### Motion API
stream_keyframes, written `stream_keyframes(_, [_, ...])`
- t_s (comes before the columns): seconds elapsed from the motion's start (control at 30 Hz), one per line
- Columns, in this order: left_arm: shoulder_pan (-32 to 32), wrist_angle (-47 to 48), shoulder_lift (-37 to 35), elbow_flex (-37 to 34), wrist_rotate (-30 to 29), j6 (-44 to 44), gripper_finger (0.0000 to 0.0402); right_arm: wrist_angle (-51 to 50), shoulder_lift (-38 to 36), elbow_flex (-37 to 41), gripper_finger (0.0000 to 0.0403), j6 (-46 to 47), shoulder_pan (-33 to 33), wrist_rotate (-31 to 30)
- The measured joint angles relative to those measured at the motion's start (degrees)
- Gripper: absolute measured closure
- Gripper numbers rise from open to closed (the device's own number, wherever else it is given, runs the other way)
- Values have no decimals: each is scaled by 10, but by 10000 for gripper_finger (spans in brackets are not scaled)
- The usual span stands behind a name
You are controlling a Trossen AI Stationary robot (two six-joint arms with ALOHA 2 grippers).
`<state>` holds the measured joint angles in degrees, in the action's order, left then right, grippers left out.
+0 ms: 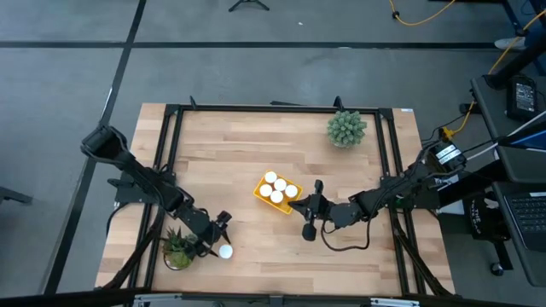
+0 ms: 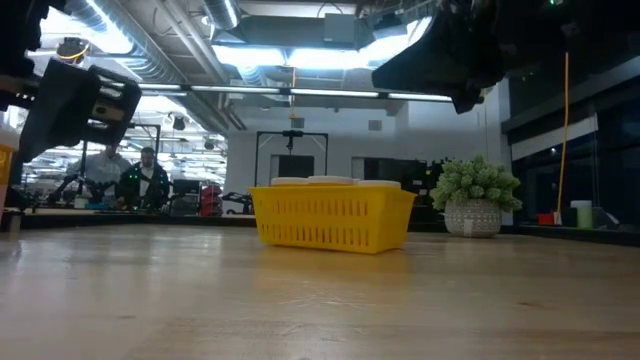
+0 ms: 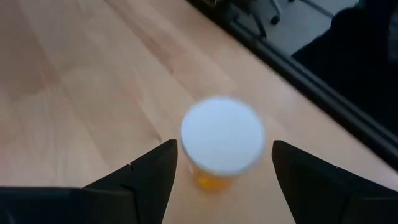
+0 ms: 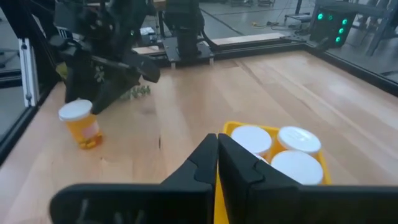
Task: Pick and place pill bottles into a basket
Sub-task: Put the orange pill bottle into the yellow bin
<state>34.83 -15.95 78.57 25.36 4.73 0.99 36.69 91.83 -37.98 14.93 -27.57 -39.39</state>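
On your table [image 1: 256, 145], the yellow basket [image 1: 265, 198] at centre holds five pill bottles [image 1: 276, 188], your right gripper [image 1: 299, 205] sits closed just beside it, and your left gripper [image 1: 224, 239] straddles the sixth bottle [image 1: 225, 251], fingers apart.

Bright overhead lighting, blurred left wrist view

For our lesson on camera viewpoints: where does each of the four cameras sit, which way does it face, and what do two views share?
High: overhead, straight down; both arms, yellow basket.
Low: table height, looking level; dark arm parts above.
Left wrist: open left gripper over the lone white-capped orange pill bottle.
Right wrist: shut right gripper beside the basket.
Shared: that bottle shows in the right wrist and high views.
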Motion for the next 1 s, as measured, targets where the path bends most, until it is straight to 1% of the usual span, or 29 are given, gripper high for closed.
stream_keyframes(0.13, [0, -33, 14, 0, -1, -2, 144, 3, 0, 0, 385, -3, 0, 0])
stream_keyframes(0.3, [-1, -51, 35, 0, -1, -2, 144, 3, 0, 0, 385, -2, 0, 0])
stream_keyframes(0.5, [-1, -67, 43, 0, -1, -4, 144, 5, 0, 0, 385, -2, 0, 0])
stream_keyframes(1.0, [-1, -67, 51, 0, -6, -12, 144, 8, 0, 0, 385, -4, 0, 0])
